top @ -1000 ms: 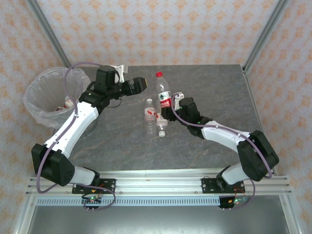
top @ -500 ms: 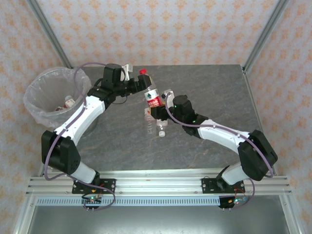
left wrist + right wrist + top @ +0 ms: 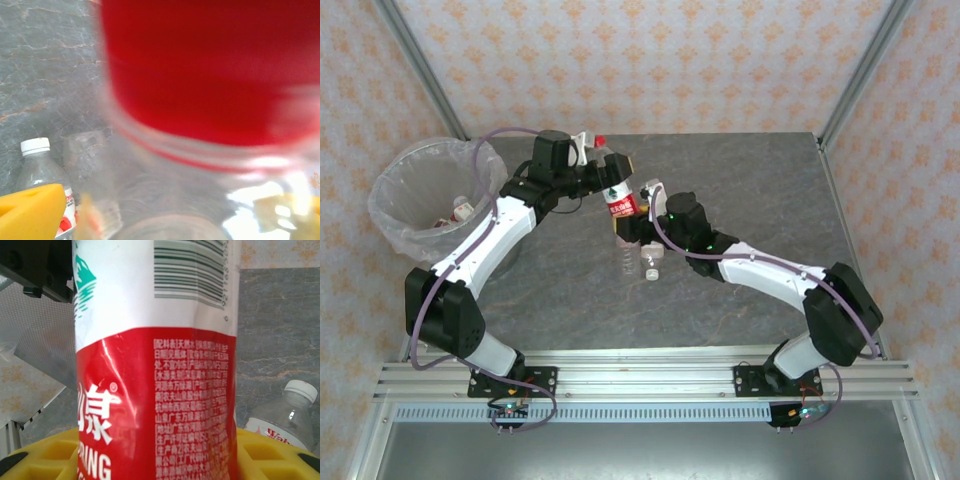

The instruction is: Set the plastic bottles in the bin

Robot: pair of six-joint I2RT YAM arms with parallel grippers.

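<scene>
Handover over mid-table: your right gripper (image 3: 628, 222) is clamped on the lower body of a red-and-white bottle (image 3: 617, 197). It holds the bottle off the table (image 3: 750, 190), red cap tipped toward the far left. Your left gripper (image 3: 610, 168) stands wide about the bottle's upper half. In the left wrist view the bottle crowds in between the yellow pads (image 3: 30, 212); whether they press it, you cannot tell.

The step in hand looks like the pass from the right arm to the left, the arm beside the bin (image 3: 392, 232). The bin waits at the far left of the scene, well apart from the bottle. By that reading, the left jaws need to close firmly before the right ones let go. Then the left arm must carry the bottle left and over the rim.

Two loose bottles (image 3: 625, 252) (image 3: 652, 262) lie on the table just on the near side of the handover, beside the right gripper. A bottle let go too early could fall among them. The left arm's purple cable (image 3: 485, 135) arcs close to the bin's right rim.
</scene>
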